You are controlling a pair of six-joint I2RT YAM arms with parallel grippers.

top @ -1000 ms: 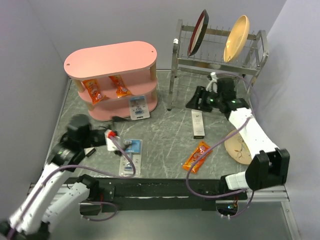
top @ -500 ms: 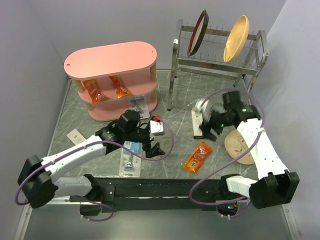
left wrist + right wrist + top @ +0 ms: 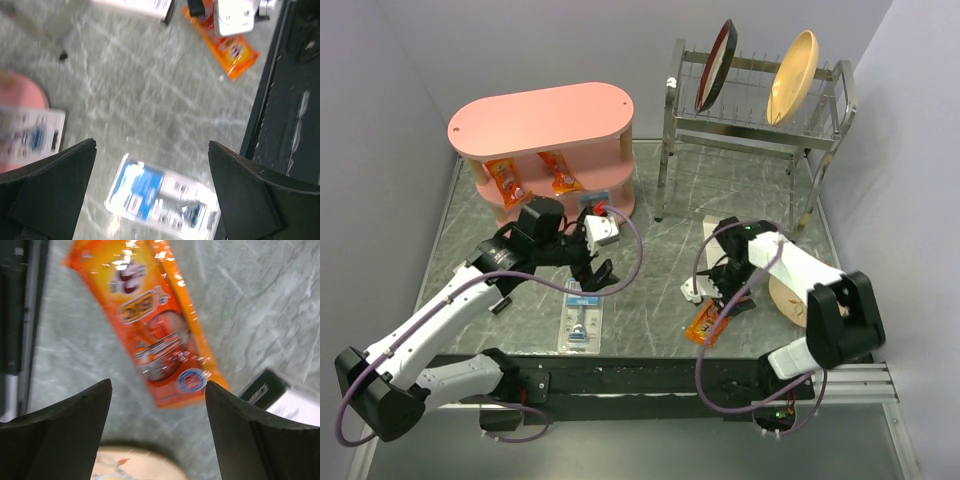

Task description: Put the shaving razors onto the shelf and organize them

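Our left pincer (image 3: 597, 275) hangs spread wide and empty above the table (image 3: 660, 260). At its six o'clock, one pack of the shaving razors (image 3: 582, 317) lies flat. At twelve o'clock a second pack (image 3: 588, 204) sits at the foot of the shelf (image 3: 540, 125). We judge the pack light and its clear plastic slippery and easy to dent, so we would pinch it across its long edges, near the stiffer card. At three o'clock the right pincer (image 3: 715, 300), also spread, hangs over an orange snack packet (image 3: 705, 322).
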